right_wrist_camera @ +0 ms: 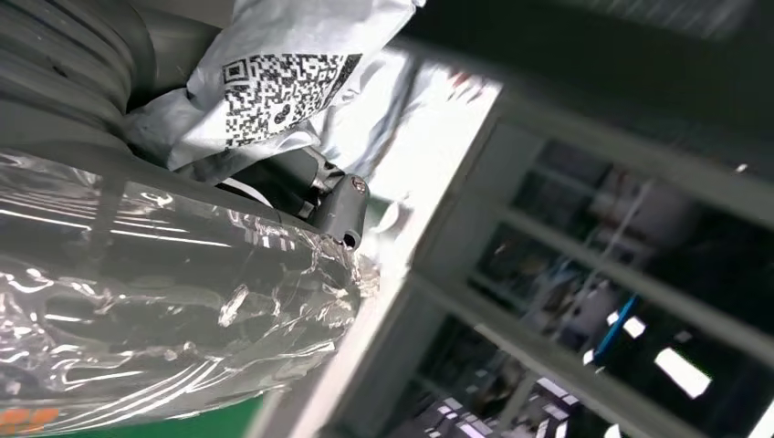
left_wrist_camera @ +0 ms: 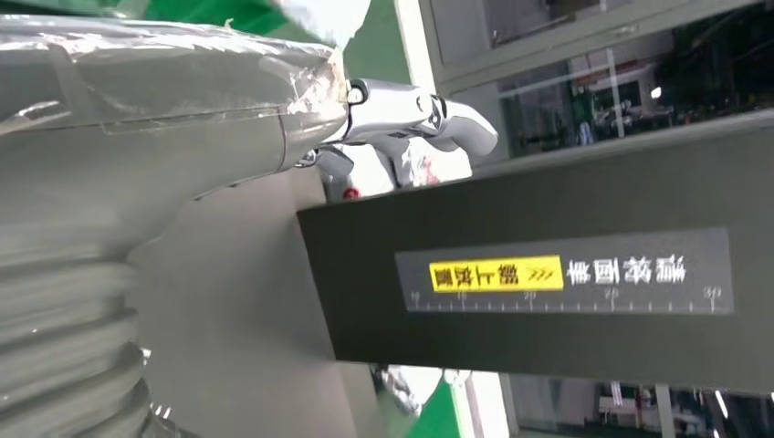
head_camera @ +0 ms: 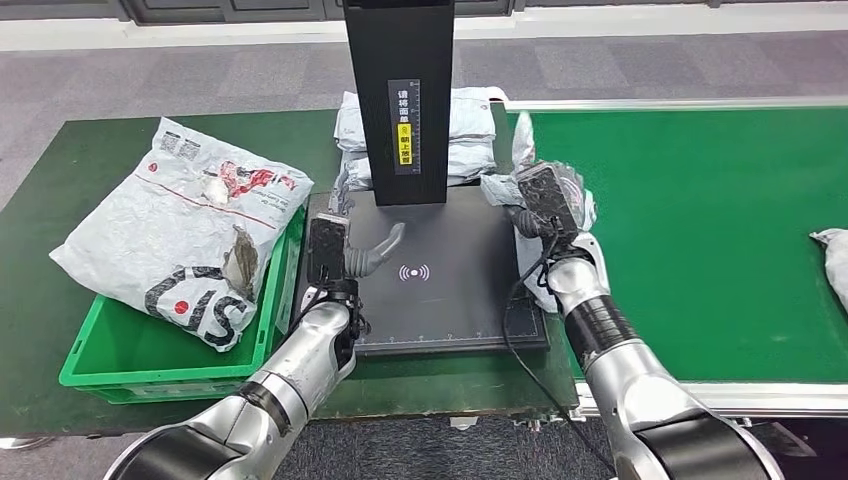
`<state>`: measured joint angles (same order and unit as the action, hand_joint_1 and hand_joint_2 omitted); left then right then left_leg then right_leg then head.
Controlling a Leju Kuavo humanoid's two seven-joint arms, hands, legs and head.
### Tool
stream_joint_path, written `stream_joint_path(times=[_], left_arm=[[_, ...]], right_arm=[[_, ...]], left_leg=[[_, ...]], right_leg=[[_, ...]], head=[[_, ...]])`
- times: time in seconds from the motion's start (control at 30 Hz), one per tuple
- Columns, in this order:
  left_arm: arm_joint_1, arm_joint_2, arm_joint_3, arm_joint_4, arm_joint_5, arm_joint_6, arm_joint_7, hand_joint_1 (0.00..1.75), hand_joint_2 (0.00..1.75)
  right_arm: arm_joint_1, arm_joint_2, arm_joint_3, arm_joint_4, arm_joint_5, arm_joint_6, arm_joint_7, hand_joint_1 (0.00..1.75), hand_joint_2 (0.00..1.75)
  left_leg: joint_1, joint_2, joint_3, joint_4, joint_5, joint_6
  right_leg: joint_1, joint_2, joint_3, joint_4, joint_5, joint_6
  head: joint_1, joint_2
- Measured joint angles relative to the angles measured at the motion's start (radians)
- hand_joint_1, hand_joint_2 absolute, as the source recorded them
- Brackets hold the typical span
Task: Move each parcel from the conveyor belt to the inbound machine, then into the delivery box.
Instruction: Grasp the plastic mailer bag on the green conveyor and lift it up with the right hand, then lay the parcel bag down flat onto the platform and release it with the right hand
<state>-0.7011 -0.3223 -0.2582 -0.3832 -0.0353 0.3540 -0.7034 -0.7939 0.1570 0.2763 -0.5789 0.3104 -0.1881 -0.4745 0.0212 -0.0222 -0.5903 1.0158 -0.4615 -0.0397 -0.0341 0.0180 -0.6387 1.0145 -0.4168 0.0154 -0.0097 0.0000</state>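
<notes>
Scanner platform (head_camera: 440,280) anchors the head view: the right hand (head_camera: 550,205) grips a grey parcel (head_camera: 505,190) at its right edge, the left hand (head_camera: 345,255) hovers over its left side, fingers spread and empty, and the green delivery box (head_camera: 120,350) left of it holds 1 large parcel (head_camera: 190,235). In the left wrist view, a finger (left_wrist_camera: 429,119) extends beside the machine's dark column (left_wrist_camera: 548,283). In the right wrist view, a QR-labelled parcel (right_wrist_camera: 283,82) seems pressed against the fingers (right_wrist_camera: 338,205).

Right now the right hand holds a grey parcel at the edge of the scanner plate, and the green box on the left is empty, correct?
Not quite. The green box is not empty: the head view shows a large white parcel lying in it. The right hand does hold a grey parcel beside the scanner plate.
</notes>
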Motion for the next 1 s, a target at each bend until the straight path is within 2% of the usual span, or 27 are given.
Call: stream_joint_path(times=[0.4, 0.67, 0.8, 0.83, 0.93, 0.97, 1.0], left_arm=[[-0.001, 0.015, 0.007, -0.02, -0.001, 0.011, 0.0, 0.0, 1.75], [-0.002, 0.015, 0.007, -0.02, 0.003, 0.011, 0.0, 0.0, 1.75], [-0.004, 0.014, 0.007, -0.017, 0.004, 0.013, 0.0, 0.0, 1.75], [-0.004, 0.014, 0.007, -0.016, 0.006, 0.014, 0.0, 0.0, 1.75], [-0.005, 0.016, 0.007, -0.013, 0.017, 0.02, 0.0, 0.0, 1.75], [-0.005, 0.017, 0.007, -0.013, 0.02, 0.023, 0.0, 0.0, 1.75], [-0.005, 0.018, 0.007, -0.013, 0.022, 0.026, 0.0, 0.0, 1.75]], right_arm=[[-0.02, 0.012, 0.128, -0.009, -0.072, 0.046, -0.003, 1.75, 1.75], [0.013, 0.019, 0.256, -0.073, -0.156, 0.245, 0.019, 1.75, 1.75], [0.058, 0.023, 0.367, -0.138, -0.194, 0.286, 0.037, 1.75, 1.75], [0.07, 0.024, 0.394, -0.157, -0.202, 0.288, 0.039, 1.66, 1.75], [0.094, 0.034, 0.455, -0.2, -0.225, 0.291, 0.045, 0.37, 1.75], [0.096, 0.04, 0.468, -0.209, -0.23, 0.289, 0.05, 0.02, 1.75], [0.097, 0.047, 0.478, -0.216, -0.234, 0.282, 0.055, 0.0, 1.75]], left_leg=[[0.0, 0.0, 0.0, 0.0, 0.0, 0.0], [0.0, 0.0, 0.0, 0.0, 0.0, 0.0], [0.0, 0.0, 0.0, 0.0, 0.0, 0.0], [0.0, 0.0, 0.0, 0.0, 0.0, 0.0], [0.0, 0.0, 0.0, 0.0, 0.0, 0.0], [0.0, 0.0, 0.0, 0.0, 0.0, 0.0], [0.0, 0.0, 0.0, 0.0, 0.0, 0.0]], right_leg=[[0.0, 0.0, 0.0, 0.0, 0.0, 0.0], [0.0, 0.0, -0.001, 0.0, 0.0, 0.0], [0.0, 0.0, -0.001, 0.0, 0.0, 0.0], [0.0, 0.0, -0.001, 0.0, 0.0, 0.0], [0.0, 0.0, -0.001, 0.0, 0.0, 0.0], [0.0, 0.0, -0.001, 0.0, 0.0, 0.0], [0.0, 0.0, -0.001, 0.0, 0.0, 0.0]], head=[[0.0, 0.0], [0.0, 0.0], [0.0, 0.0], [0.0, 0.0], [0.0, 0.0], [0.0, 0.0], [0.0, 0.0]])
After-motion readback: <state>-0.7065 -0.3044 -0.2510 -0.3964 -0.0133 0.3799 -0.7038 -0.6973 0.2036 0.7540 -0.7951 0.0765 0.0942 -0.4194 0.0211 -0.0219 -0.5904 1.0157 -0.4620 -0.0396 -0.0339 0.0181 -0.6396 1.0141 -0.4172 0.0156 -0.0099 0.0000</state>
